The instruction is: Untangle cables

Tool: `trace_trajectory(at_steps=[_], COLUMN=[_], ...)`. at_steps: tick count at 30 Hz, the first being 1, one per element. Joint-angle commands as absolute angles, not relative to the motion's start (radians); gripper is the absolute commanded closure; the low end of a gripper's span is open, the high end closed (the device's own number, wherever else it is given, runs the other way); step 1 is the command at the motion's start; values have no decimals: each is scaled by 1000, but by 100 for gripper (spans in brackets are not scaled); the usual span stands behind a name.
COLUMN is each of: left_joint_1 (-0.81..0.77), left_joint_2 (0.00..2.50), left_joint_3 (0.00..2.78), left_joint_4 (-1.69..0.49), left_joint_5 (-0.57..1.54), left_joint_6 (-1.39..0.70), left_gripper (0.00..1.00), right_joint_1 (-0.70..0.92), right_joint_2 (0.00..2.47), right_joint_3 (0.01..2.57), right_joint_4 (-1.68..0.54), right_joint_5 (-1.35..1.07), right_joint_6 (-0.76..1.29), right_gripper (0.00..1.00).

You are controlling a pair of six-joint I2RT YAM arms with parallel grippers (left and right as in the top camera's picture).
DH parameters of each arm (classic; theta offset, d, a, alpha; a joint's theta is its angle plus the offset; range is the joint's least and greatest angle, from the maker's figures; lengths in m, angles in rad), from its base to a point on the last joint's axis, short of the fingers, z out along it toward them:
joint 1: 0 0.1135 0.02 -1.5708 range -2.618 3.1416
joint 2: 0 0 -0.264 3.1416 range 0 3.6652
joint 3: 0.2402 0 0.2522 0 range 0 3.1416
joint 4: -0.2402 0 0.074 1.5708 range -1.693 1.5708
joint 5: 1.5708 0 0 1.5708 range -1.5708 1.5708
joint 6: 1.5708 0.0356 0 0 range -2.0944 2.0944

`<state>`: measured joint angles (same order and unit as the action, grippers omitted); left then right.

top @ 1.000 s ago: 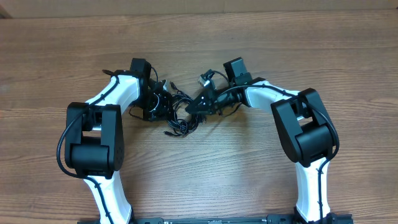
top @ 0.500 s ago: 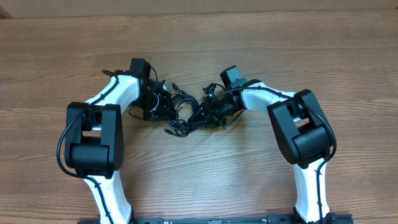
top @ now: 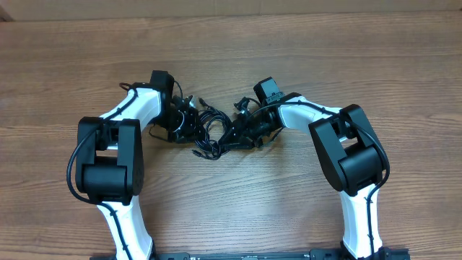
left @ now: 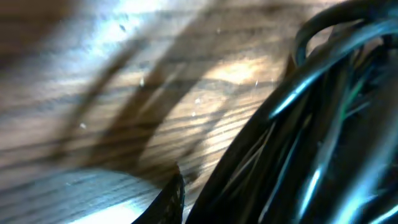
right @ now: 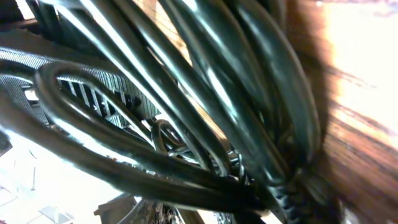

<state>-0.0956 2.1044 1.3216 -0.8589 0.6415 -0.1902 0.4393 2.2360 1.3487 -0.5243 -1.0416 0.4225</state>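
The cables (top: 210,133) are a tangle of thin black cords on the wooden table (top: 303,50), between my two grippers. My left gripper (top: 185,123) is at the tangle's left side and is part open around some cords. My right gripper (top: 232,134) is at the tangle's right side, low over the table, and is part open around a bundle. In the left wrist view, blurred black cords (left: 323,124) fill the right half and one dark fingertip (left: 174,200) shows at the bottom. In the right wrist view, cords (right: 205,93) fill the frame and hide the fingers.
A loose plug end (top: 204,100) sticks out at the tangle's far side. Both white arms bend inward toward the middle of the table. Bare wood lies all around the tangle.
My right gripper has moved down, bringing its cords with it. The tangle has barely changed. The left arm has barely moved.
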Motion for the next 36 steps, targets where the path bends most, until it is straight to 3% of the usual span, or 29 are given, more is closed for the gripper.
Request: trace_trajectory(at_steps=[1, 11, 16, 36], left_joint_1=[-101, -101, -101, -101], left_joint_2=[2185, 2185, 2185, 2185], left_joint_3=[1274, 1274, 1274, 1274], left_joint_4=[-863, -867, -879, -885], left_joint_5=[578, 578, 578, 574], left_joint_6=[-187, -188, -187, -179], left_gripper=[81, 81, 81, 81], right_joint_1=[456, 510, 518, 470], right_joint_2=[2241, 2241, 2241, 2241], right_joint_3=[1347, 1347, 1347, 1348], right_joint_4=[-518, -405, -367, -232], right_joint_5=[-1022, -1156, -1187, -1422], right_joint_6=[384, 363, 369, 377], right_gripper=[78, 84, 96, 96])
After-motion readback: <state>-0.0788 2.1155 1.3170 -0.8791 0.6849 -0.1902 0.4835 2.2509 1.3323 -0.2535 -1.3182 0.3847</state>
